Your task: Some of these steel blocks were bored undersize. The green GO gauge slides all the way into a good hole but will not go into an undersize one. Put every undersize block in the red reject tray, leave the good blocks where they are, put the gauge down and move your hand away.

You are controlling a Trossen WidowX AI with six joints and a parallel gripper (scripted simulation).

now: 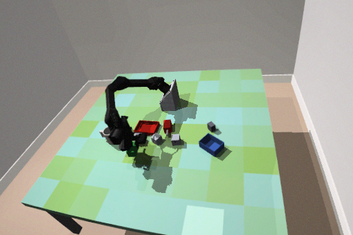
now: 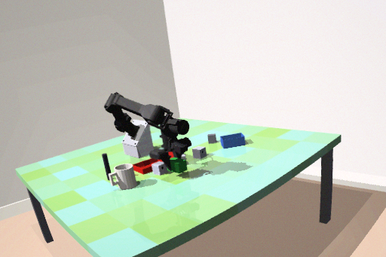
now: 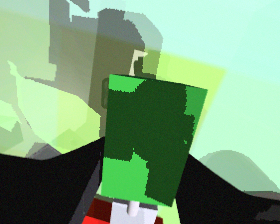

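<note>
Gauge watch from my end of the link: the fingers (image 1: 126, 143) (image 2: 166, 160) are clamped on the green GO gauge (image 1: 132, 151) (image 2: 178, 165) (image 3: 146, 140), with the red reject tray (image 1: 148, 127) (image 2: 142, 167) (image 3: 94, 216) at about 1 o'clock from it in the top view. In the wrist view its pale pin (image 3: 134, 207) pokes out toward 6 o'clock, with a steel block (image 2: 160, 168) (image 3: 147, 215) right there. Can't tell if the tip is in the bore. I'd guess the gauge is light and stiff, no squish to forgive a bad angle, and those flat sides could slip or twist if the pin snags. The chunky green body is the place to grab, well clear of the pin, square across two opposite faces, and that's roughly what I've got. My plan is to push slow and straight, and ease off if it balks rather than shove the block along the table (image 1: 224, 108) (image 2: 226, 178). Blocks look solid and probably heavier, so I'd take those low on opposite sides, off the hole faces.
</note>
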